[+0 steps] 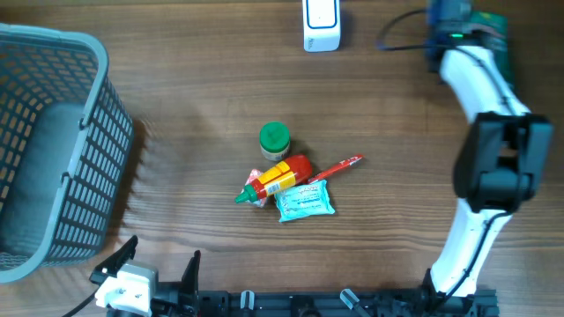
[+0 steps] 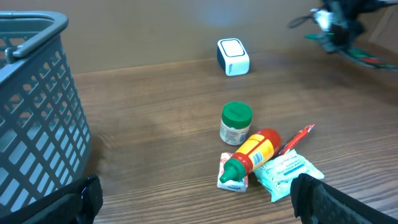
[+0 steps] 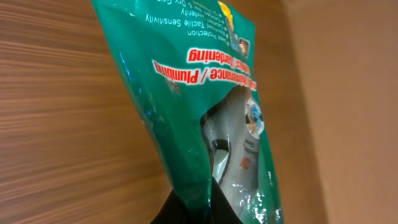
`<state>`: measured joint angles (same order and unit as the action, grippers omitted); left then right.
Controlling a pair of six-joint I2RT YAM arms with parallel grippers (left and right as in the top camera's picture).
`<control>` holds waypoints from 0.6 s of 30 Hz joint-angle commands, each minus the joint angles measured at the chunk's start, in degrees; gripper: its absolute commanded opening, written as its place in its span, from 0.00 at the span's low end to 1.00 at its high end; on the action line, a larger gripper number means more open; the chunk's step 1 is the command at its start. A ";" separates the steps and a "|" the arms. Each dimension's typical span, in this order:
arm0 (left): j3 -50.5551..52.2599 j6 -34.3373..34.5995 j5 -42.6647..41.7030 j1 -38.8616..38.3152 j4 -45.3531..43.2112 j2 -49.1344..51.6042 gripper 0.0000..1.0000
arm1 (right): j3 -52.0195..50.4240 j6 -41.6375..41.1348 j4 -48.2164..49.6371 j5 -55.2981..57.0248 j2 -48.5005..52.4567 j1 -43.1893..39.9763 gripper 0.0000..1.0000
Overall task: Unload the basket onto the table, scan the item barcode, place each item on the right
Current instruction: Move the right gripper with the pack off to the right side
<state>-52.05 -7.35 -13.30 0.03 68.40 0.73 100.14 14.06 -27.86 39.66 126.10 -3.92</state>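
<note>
The surface is a dark brown wooden table [image 1: 176, 97] with grain running left to right. In the left wrist view a plain tan wall rises behind its far edge.

A grey-blue plastic basket [image 1: 97, 176] with slatted walls stands at the left edge. A white scanner [image 1: 321, 25] sits at the far edge near the middle.

A cluster of goods lies in the middle of the table:
- A small jar with a green lid [image 1: 274, 138] stands upright at the far side.
- Just in front of it, a red and yellow sauce bottle [image 1: 284, 174] lies on its side, green cap pointing left and near.
- The bottle's cap end rests over a small red and white sachet [image 2: 231, 177].
- A teal pouch [image 1: 305, 201] lies touching the bottle's near side.
- A red pen [image 1: 337, 167] lies slanted to the bottle's right.

The right gripper [image 3: 198, 210] is closed on the edge of a green package [image 3: 186, 93], a glossy bag with red and white print and a clear window. No barcode can be made out on the side in view. From overhead, the package [image 1: 490, 35] is at the far right corner, well to the right of the scanner, at the end of the white right arm [image 1: 476, 88].

The left gripper [image 1: 154, 260] rests at the near left edge beside the basket, fingers spread wide and holding nothing.
</note>
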 commanded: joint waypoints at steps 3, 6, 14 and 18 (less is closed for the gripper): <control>0.09 0.33 0.09 -0.31 -0.15 -0.46 1.00 | 0.63 6.91 -0.96 -7.39 -1.40 -19.80 0.04; 0.09 0.33 0.09 -0.31 -0.13 -0.46 1.00 | 0.63 6.95 -2.40 -14.95 -1.40 -28.24 0.04; 0.09 0.33 0.09 -0.31 -0.15 -0.46 1.00 | 0.63 3.74 -5.25 -24.59 -1.40 -39.34 0.30; 0.09 0.33 0.09 -0.31 -0.15 -0.46 1.00 | 0.63 -5.53 -6.38 -11.02 -1.44 -40.96 0.70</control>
<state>-52.05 -7.35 -13.30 0.03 68.40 0.73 100.14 15.55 -33.50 20.73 126.08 -43.64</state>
